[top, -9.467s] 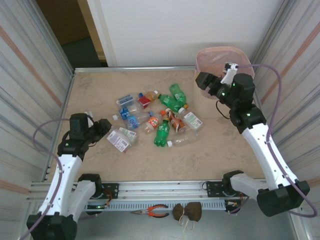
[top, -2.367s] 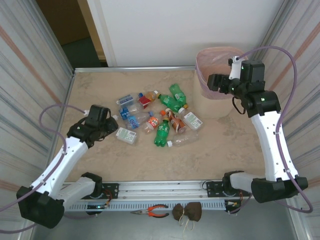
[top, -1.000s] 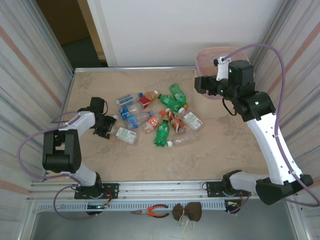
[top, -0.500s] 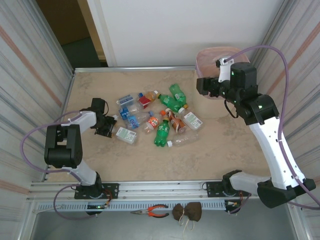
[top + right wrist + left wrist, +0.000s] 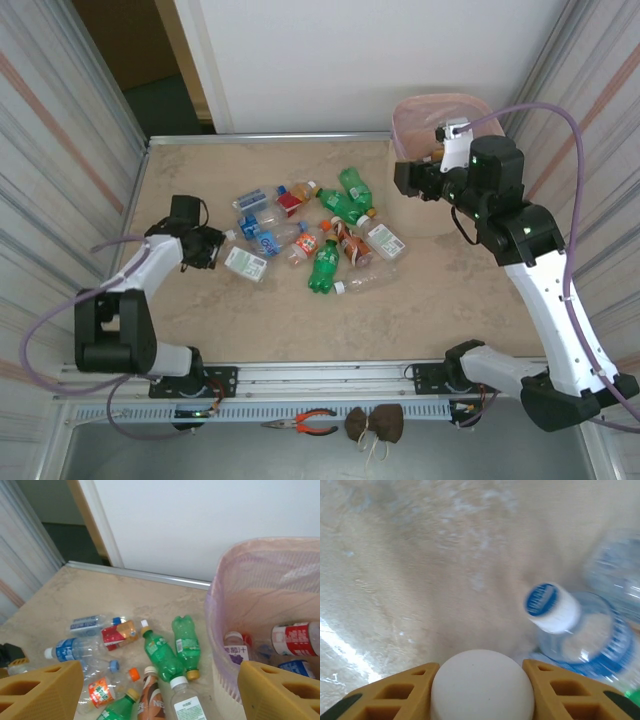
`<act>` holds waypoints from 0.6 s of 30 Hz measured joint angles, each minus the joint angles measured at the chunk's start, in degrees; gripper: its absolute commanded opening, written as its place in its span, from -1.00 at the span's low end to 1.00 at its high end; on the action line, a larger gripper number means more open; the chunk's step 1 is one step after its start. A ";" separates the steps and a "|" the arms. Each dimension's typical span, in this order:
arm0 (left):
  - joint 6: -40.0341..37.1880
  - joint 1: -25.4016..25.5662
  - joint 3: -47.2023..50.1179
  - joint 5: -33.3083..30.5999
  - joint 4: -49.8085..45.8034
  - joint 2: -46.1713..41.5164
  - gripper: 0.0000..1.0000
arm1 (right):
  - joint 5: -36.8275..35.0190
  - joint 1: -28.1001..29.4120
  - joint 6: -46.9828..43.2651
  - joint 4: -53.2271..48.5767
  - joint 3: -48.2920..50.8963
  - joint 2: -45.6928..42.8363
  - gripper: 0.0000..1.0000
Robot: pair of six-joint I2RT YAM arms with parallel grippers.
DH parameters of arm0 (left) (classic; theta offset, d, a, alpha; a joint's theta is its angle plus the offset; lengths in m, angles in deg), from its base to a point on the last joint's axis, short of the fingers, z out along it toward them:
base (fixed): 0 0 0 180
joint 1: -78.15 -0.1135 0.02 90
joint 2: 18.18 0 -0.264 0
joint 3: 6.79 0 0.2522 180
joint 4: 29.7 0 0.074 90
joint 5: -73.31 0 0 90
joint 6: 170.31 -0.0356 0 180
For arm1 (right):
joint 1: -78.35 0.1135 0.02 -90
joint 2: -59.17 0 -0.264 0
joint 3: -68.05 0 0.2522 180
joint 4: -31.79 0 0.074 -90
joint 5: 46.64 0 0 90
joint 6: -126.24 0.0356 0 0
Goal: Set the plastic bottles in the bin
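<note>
a clear bottle (image 5: 243, 262) is on its side at the left edge of a loose cluster of plastic bottles (image 5: 325, 235) on the tabletop (image 5: 200, 170). its white cap (image 5: 482, 686) sits squarely between the left jaws, which stand narrow, both yellow fingers (image 5: 395, 695) touching the cap's sides. this reads as a pinch on the neck end, probably the easiest part to grip on a bottle lying flat. the body is just being lifted off the tabletop. just beyond the cap lies a blue-labelled bottle (image 5: 590, 640), near the jaws but apart from them. the other bottles, green, clear and orange-labelled, lie on their sides in the middle of the tabletop. the pink bin (image 5: 216, 615) stands at the far right corner, well apart from the gripped bottle, with several bottles already inside. the right jaws hang wide and empty just beside the bin, a spot that seems to keep both pile and bin within reach.
</note>
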 measured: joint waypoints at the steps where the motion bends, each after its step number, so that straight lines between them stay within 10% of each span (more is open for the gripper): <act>1: -1.09 0.00 0.22 0.02 0.42 -1.64 -0.38 | 0.57 0.02 -0.13 0.68 0.59 -0.24 0.59; 18: -25.55 0.00 4.61 19.76 26.75 -22.05 -0.50 | 19.10 5.95 -3.65 13.73 10.21 -1.64 0.63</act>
